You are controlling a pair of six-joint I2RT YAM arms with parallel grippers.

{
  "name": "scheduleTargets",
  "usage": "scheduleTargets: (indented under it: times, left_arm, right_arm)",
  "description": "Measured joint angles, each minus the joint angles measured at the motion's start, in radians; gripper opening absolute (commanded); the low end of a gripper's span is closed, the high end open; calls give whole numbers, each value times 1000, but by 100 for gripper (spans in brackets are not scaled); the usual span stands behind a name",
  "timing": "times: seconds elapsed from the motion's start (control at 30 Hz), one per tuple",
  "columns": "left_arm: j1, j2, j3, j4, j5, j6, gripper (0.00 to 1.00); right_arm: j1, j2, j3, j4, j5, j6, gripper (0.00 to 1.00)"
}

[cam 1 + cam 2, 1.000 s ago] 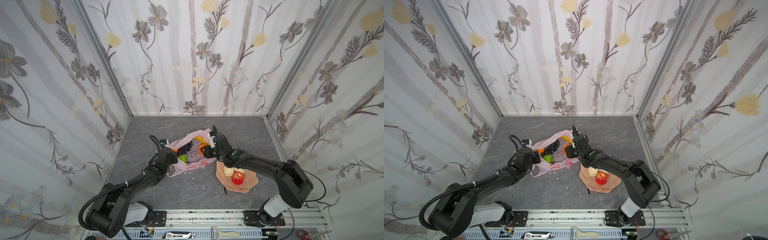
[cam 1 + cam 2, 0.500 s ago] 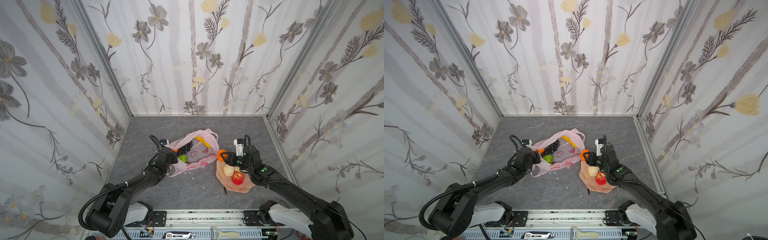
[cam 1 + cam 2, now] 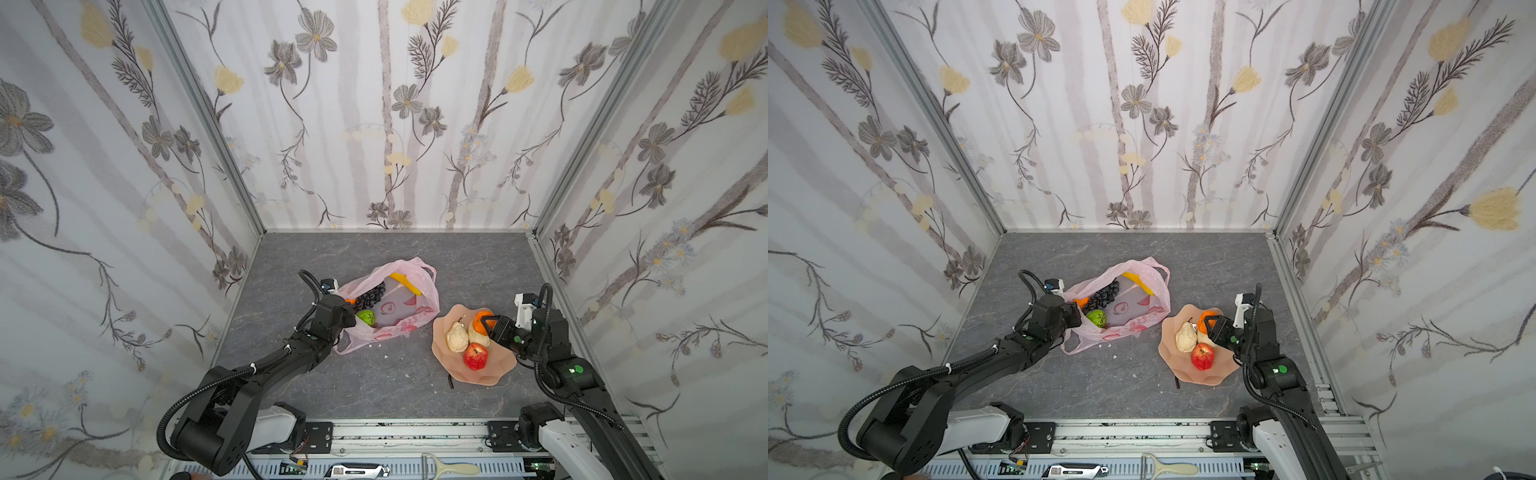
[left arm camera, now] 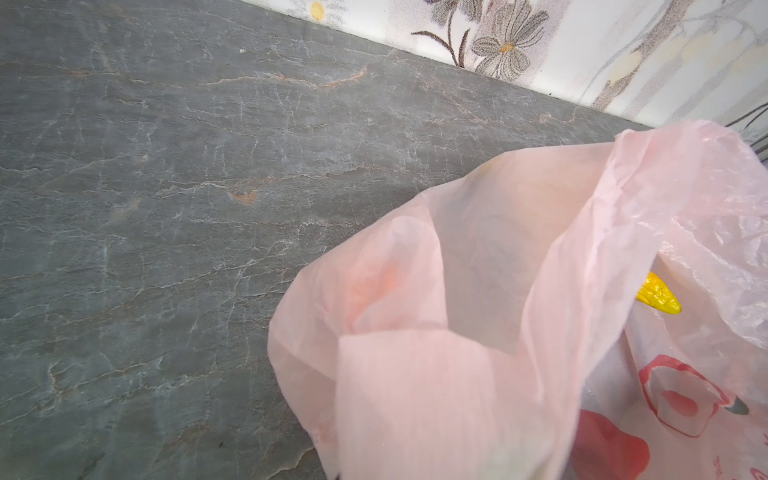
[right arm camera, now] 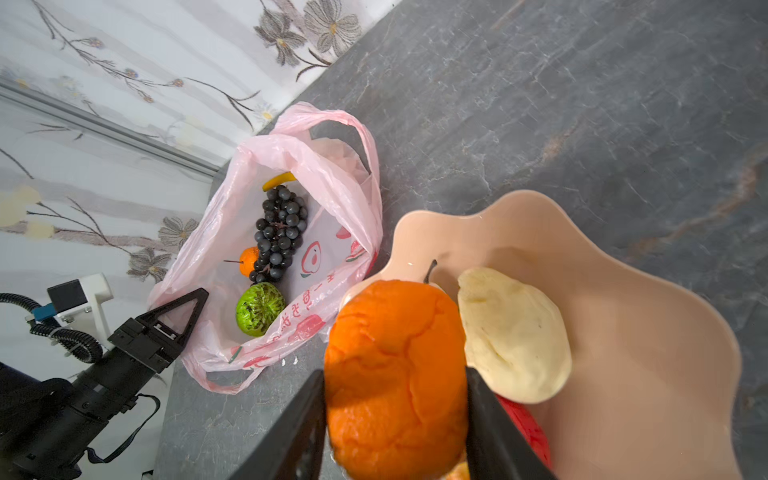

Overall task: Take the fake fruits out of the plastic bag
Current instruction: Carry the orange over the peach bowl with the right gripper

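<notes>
The right gripper (image 3: 489, 325) holds a big orange (image 5: 395, 374) tight, just over the pink dish (image 3: 492, 372). Under it lie pears (image 3: 456, 337) and an apple (image 3: 475, 356). The left gripper (image 3: 352, 311) pinches the bag (image 3: 409, 309) edge. Just past it, inside the bag, sit grapes (image 3: 372, 296), a green fruit (image 3: 365, 318) and a banana (image 3: 405, 282).

A peach wavy-edged dish (image 3: 496, 371) sits on the grey stone tabletop (image 3: 374, 257).
</notes>
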Motion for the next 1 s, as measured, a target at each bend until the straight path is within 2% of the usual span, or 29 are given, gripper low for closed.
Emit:
scheduleTargets:
  times: [0.13,0.47,1.0]
  left_arm:
    - [0,0,0,0,3,0,11]
    - [0,0,0,0,7,0,11]
    - [0,1,0,0,6,0,11]
  right_arm:
    - [-48,-49,-1,-92,0,7,51]
    - [-138,-122,-98,-142,-7,52,51]
    - [-168,-143,-163,-145,-7,84,54]
